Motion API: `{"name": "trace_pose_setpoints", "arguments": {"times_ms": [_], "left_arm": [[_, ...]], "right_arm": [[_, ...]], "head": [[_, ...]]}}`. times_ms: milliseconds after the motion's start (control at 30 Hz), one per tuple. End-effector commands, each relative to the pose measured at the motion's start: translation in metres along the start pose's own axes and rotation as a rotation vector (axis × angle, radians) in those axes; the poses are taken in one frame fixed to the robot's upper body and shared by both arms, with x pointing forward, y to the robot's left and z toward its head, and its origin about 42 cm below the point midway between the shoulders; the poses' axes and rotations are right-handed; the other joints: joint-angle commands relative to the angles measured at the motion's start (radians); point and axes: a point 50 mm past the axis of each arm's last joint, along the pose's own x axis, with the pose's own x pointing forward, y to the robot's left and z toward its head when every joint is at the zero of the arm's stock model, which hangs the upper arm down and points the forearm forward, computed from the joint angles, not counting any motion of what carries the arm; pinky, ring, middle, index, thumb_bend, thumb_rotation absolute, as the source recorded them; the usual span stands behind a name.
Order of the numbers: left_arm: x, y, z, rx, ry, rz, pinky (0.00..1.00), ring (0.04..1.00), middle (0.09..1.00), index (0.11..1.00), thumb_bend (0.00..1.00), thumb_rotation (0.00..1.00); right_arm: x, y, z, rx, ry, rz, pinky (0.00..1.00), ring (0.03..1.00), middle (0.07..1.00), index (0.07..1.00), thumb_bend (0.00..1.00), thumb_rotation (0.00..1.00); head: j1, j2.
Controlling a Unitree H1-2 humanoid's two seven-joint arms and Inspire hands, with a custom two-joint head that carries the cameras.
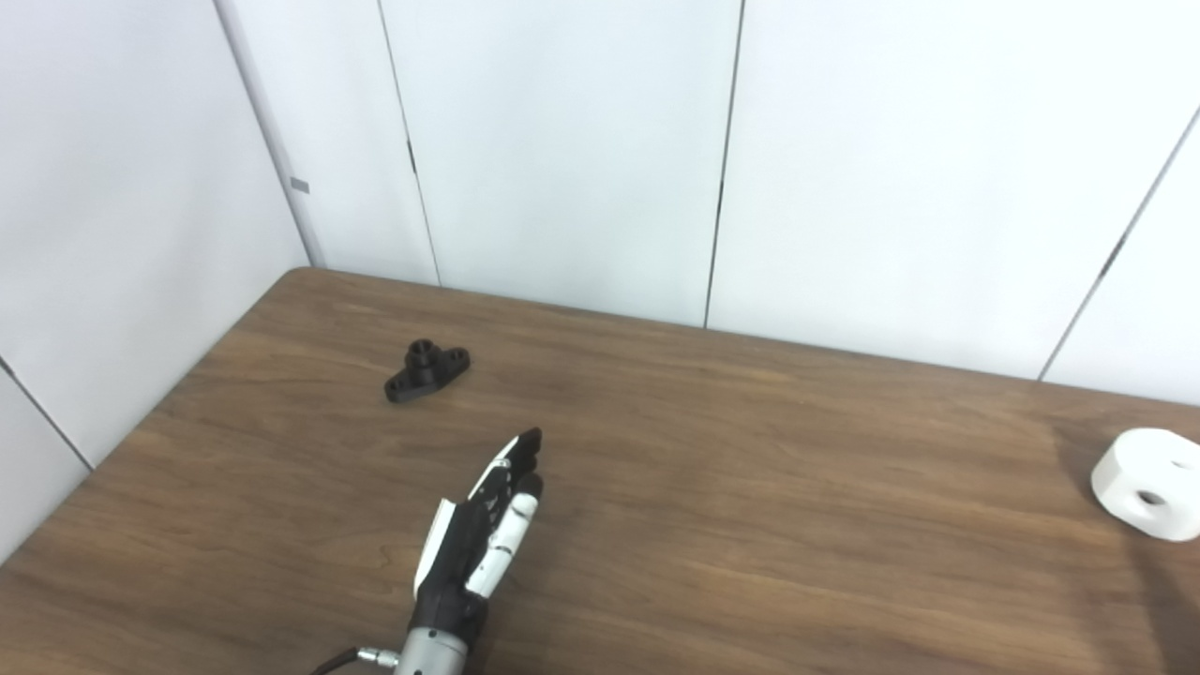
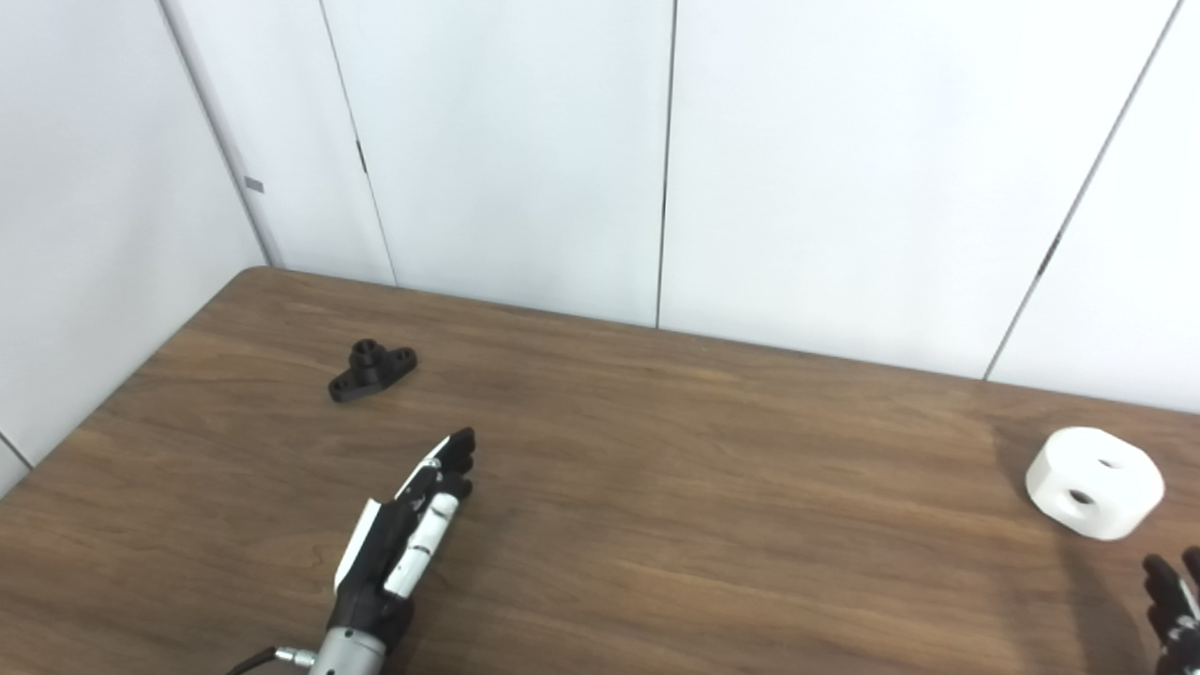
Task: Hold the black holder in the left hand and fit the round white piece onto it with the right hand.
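- Two parts lie well apart on the wooden table (image 1: 712, 525), and neither is in a hand yet, so by my reading the task is at its very start.
- Toward the far left sits the black holder (image 1: 427, 368), flat on its flange with a short round boss standing upright in the middle and a hole in each ear; that pose leaves the boss free to take the other part.
- Near the right edge rests the round white piece (image 2: 1095, 483), a thick disc tipped a little toward the camera, showing one hole in its top face and one in its side wall.
- Short of the holder and clear of it, the left hand (image 1: 483, 530) has its fingers stretched out straight and close together, pointing past the right side of the holder, and grips nothing; I judge it is ready for a reach.
- Only dark fingertips of the right hand (image 2: 1172, 600) show at the bottom right corner, just below the white piece and not touching it; whether they are spread or curled I cannot tell.
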Motion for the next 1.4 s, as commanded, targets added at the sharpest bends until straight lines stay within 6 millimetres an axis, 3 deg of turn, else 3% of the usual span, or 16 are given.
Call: {"name": "trace_pose_setpoints", "arguments": {"times_ms": [0,200,400,500,567,700,867,1067,1367], "left_arm": [[-0.001,-0.005,0.006,0.025,-0.041,0.028,0.91,0.965,0.966,0.929,0.47,0.57],[0.007,0.010,0.034,0.275,-0.100,0.126,0.86,0.908,0.909,0.888,0.55,0.36],[0.030,0.038,0.063,0.366,-0.146,0.166,0.86,0.924,0.947,0.908,0.63,0.20],[0.039,0.051,0.073,0.452,-0.175,0.195,0.83,0.897,0.926,0.897,0.70,0.22],[0.047,0.063,0.081,0.508,-0.180,0.218,0.87,0.927,0.937,0.895,0.76,0.26],[0.061,0.081,0.095,0.587,-0.197,0.258,0.87,0.933,0.937,0.885,0.77,0.25],[0.082,0.100,0.106,0.736,-0.156,0.306,0.90,0.950,0.930,0.872,0.77,0.38],[0.109,0.121,0.109,0.757,-0.139,0.351,0.91,0.959,0.923,0.858,0.78,0.37],[0.138,0.143,0.098,0.812,-0.086,0.379,0.91,0.974,0.931,0.833,0.85,0.33]], "right_arm": [[-0.017,0.004,-0.025,0.017,0.076,-0.023,1.00,0.954,0.934,0.977,0.53,1.00],[-0.016,0.002,-0.026,0.015,0.096,-0.029,1.00,0.984,0.935,0.976,0.55,1.00],[-0.015,0.004,-0.028,0.007,0.094,-0.030,1.00,0.970,0.932,0.974,0.56,1.00],[-0.015,0.006,-0.028,0.011,0.088,-0.031,1.00,0.962,0.925,0.972,0.55,1.00],[-0.016,0.006,-0.029,0.035,0.089,-0.031,1.00,0.966,0.928,0.970,0.54,1.00],[-0.017,0.008,-0.028,0.052,0.088,-0.018,1.00,0.966,0.926,0.968,0.53,1.00],[-0.017,0.009,-0.025,0.106,0.081,-0.001,1.00,0.997,0.967,1.000,0.49,1.00],[-0.018,0.010,-0.023,0.107,0.101,-0.013,1.00,0.997,0.967,1.000,0.48,1.00],[-0.022,0.012,-0.023,0.106,0.101,-0.009,1.00,1.000,0.973,1.000,0.47,1.00]], "head": [[-0.001,0.000],[-0.009,-0.010],[-0.015,-0.011],[-0.018,-0.010],[-0.021,-0.008],[-0.028,-0.005],[-0.033,-0.001],[-0.037,0.003],[-0.067,-0.025]]}}
